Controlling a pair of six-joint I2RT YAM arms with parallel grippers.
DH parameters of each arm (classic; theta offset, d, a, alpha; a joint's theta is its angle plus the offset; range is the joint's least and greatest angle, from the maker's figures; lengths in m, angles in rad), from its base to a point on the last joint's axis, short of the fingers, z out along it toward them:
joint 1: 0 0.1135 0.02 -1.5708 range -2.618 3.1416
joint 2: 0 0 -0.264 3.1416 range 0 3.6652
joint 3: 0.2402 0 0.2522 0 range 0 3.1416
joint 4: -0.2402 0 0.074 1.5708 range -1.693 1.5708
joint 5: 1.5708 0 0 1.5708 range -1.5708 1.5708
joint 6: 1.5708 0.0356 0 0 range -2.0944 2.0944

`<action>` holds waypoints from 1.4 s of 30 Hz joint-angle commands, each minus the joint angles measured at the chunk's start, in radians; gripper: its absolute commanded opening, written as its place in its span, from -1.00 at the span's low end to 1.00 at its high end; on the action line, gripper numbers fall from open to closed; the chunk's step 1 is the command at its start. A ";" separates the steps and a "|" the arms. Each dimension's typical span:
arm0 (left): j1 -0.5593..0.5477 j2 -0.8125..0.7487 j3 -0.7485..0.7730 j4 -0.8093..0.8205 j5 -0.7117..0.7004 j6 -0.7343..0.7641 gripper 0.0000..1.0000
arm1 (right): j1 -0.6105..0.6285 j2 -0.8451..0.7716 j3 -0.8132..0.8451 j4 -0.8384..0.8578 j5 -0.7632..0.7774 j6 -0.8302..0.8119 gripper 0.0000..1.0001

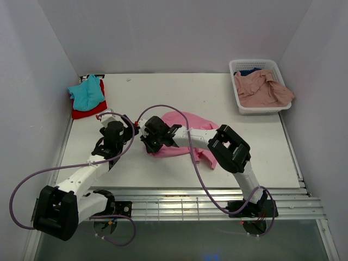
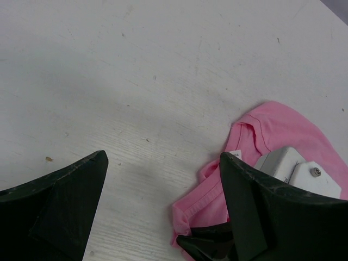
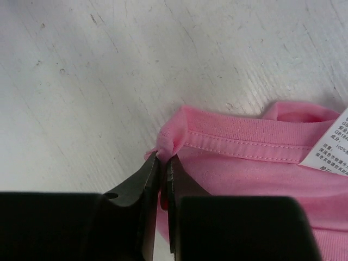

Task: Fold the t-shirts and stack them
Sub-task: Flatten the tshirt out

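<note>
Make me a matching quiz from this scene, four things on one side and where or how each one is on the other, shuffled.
1. pink t-shirt
2. teal t-shirt
3. salmon t-shirt
4. left claw

A. lying in the white basket
B. open, holding nothing
C. on top of the red t-shirt
D. edge pinched by the right claw

Pairs: 1-D, 2-C, 3-A, 4-B
</note>
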 commanded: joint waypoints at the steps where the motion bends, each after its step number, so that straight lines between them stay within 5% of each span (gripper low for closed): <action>1: -0.006 -0.023 -0.004 0.000 -0.010 -0.003 0.88 | 0.021 0.049 0.009 -0.047 0.069 -0.001 -0.84; 9: -0.006 -0.152 -0.021 -0.093 -0.207 -0.092 0.89 | 0.021 -0.228 0.209 -0.184 0.373 -0.009 -0.85; 16: -0.006 -0.313 -0.061 -0.171 -0.347 -0.208 0.89 | 0.021 -0.365 0.532 -0.267 0.572 -0.060 -0.85; 21: -0.006 -0.391 -0.082 -0.184 -0.372 -0.225 0.89 | -0.002 -0.409 0.598 -0.264 0.718 -0.133 -0.85; 25: -0.006 -0.375 -0.071 -0.193 -0.361 -0.228 0.89 | -0.118 -0.475 0.450 -0.256 0.730 -0.042 -0.85; 33: -0.006 -0.361 -0.071 -0.190 -0.341 -0.225 0.89 | -0.380 -0.652 -0.263 -0.190 0.769 0.179 -0.85; 37: -0.006 -0.342 -0.082 -0.149 -0.318 -0.205 0.89 | -0.417 -0.698 -0.391 -0.257 0.888 0.250 -0.85; 42: -0.006 -0.249 -0.073 -0.067 -0.242 -0.143 0.88 | -0.419 -0.678 -0.364 -0.487 1.035 0.385 -0.85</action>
